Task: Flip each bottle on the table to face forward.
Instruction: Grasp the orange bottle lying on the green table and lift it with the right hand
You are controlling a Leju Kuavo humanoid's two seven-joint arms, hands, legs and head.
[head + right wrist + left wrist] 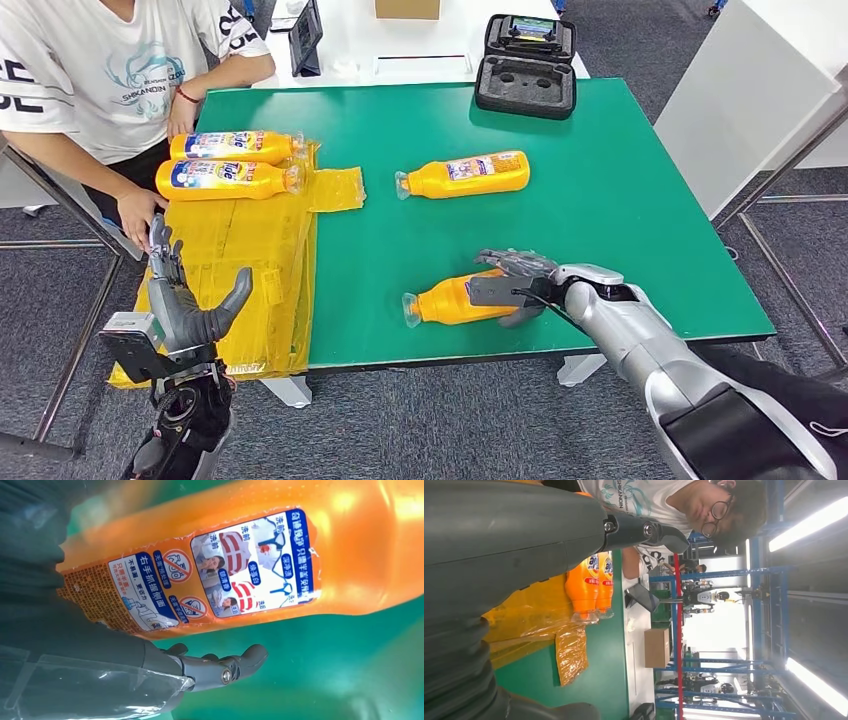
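right hand (515, 285) open at near bottle (455, 300) | left hand (185, 305) spread, empty | person (110, 70) beside table (620, 200)

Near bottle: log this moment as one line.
right hand open at near bottle | back label up | left hand open, off table | far bottle untouched | two bottles on yellow bags

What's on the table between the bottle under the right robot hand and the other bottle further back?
Nothing: in the head view, bare green table separates the near bottle from the far bottle.
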